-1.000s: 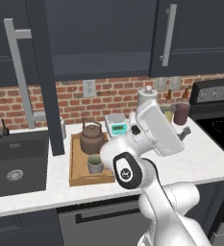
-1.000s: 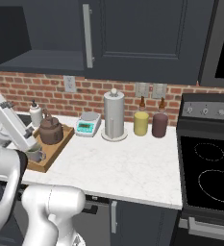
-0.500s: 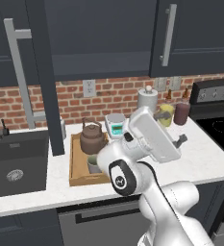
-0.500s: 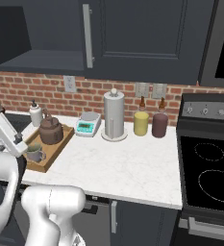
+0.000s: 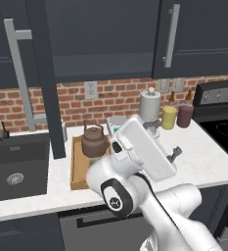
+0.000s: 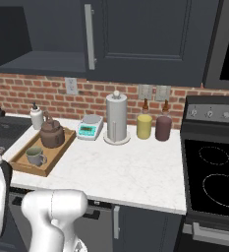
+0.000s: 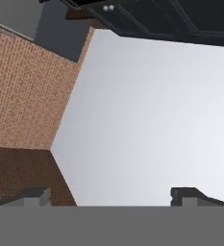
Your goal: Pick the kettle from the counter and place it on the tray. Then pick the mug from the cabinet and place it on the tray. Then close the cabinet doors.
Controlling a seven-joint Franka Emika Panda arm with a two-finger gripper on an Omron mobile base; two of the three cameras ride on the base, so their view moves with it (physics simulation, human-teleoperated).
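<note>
Counter [image 6: 135, 170] bearing the tray [image 6: 18, 165] — on it the kettle [image 6: 52, 135], and in front the mug [image 6: 35, 156]. Gripper [image 7: 111, 194]: fingers spread wide, nothing between them — facing a plain white surface.

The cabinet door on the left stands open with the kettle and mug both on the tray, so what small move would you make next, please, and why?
Probably swing the open tool toward the open cabinet door: kettle and mug already sit on the tray, so closing remains.
</note>
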